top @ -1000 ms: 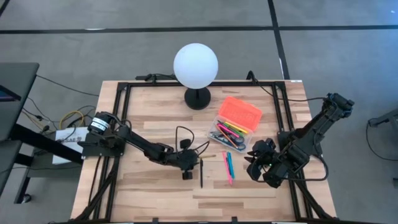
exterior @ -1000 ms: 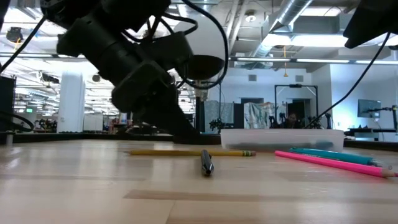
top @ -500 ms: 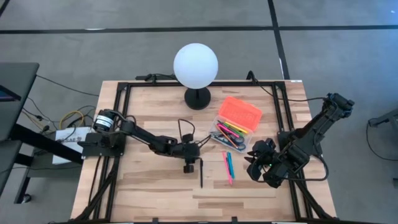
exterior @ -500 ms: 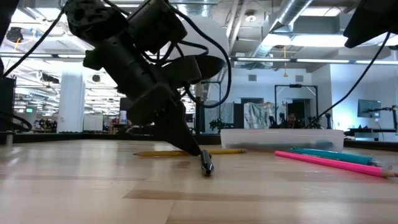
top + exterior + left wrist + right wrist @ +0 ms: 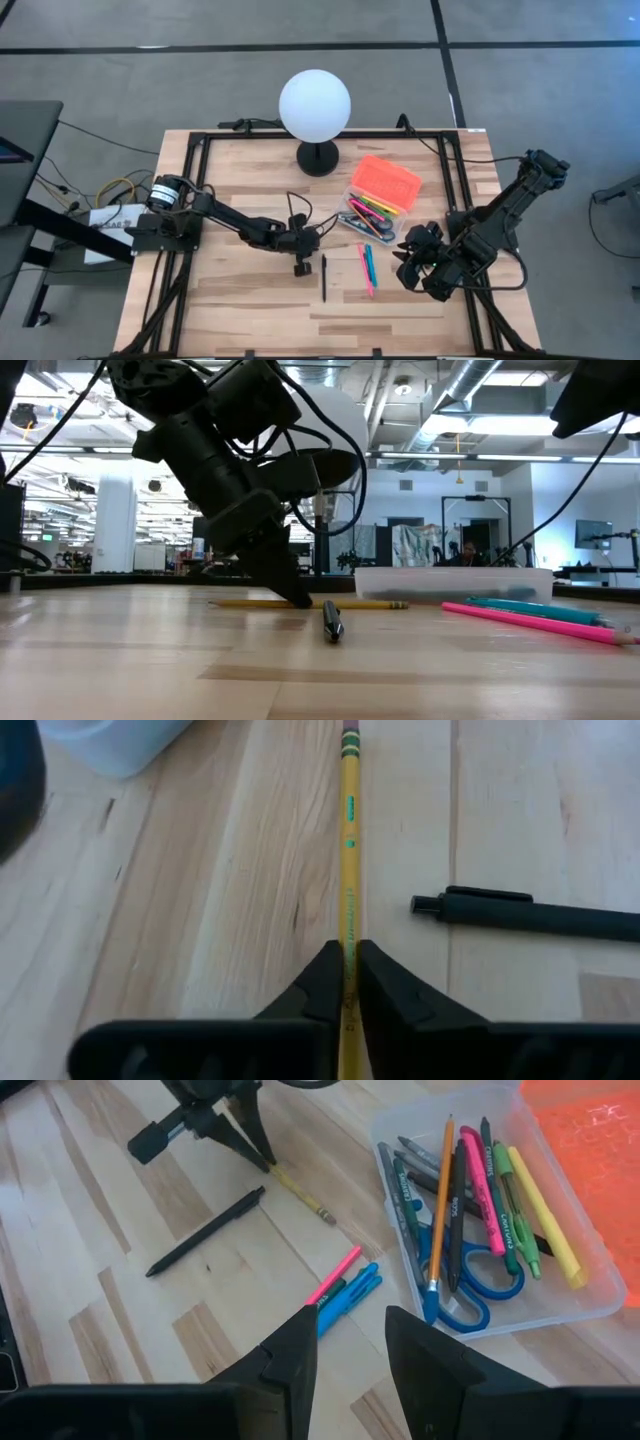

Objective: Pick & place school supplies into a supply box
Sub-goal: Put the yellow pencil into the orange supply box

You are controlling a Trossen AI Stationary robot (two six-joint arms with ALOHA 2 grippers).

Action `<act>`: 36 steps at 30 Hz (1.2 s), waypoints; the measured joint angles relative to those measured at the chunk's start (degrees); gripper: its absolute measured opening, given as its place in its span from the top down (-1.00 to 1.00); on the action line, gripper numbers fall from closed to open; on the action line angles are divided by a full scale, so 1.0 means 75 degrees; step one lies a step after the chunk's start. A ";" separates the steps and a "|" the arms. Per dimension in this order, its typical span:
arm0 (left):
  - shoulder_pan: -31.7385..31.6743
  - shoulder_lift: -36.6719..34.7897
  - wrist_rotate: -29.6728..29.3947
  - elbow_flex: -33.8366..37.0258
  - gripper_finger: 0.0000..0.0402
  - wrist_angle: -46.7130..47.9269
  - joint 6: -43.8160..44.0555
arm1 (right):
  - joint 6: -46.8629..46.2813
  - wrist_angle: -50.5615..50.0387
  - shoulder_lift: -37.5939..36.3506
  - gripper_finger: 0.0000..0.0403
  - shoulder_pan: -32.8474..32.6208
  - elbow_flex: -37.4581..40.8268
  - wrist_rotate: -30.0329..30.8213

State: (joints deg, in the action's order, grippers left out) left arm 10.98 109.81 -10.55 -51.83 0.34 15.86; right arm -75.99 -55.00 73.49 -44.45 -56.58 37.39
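- The left gripper (image 5: 345,982) is seen at the bottom centre of the left wrist view with its fingers pinched shut on the yellow pencil (image 5: 349,840); the pencil is still lying flat on the tabletop (image 5: 240,280).
- In the high view the pencil is found mid-frame, under the left gripper.
- The pencil is judged light, stiff and slim, with a smooth painted wooden shaft; a grip near one end, rather than midway as here, may let it pivot or slip when lifted.
- A black pen (image 5: 323,277) is seen just beside the pencil, and pink and blue markers (image 5: 366,267) lie lower centre-right, all thin, hard and prone to rolling.
- The box is clear rigid plastic with its orange lid (image 5: 387,181) folded open; scissors (image 5: 465,1295) and several pens are already inside.
- The right gripper (image 5: 348,1338) is parked at lower right of the high view, its fingers apart and nothing held.
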 joint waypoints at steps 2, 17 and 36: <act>0.0039 -0.0002 0.0001 0.0000 0.94 0.0003 0.0000 | 0.0000 0.0000 0.0000 0.44 0.0003 0.0000 0.0003; 0.0441 0.0083 -0.0920 -0.0612 0.99 0.0601 -0.0171 | -0.0058 0.0044 0.0000 0.44 -0.0012 0.0000 -0.0003; 0.0475 0.0116 -0.0972 -0.1451 0.98 0.1360 -0.0816 | -0.0006 0.0032 0.0000 0.44 -0.0020 0.0000 -0.0006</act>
State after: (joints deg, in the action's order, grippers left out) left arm 14.54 110.69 -17.85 -62.72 10.54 9.74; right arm -76.03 -54.76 73.49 -44.60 -56.58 37.34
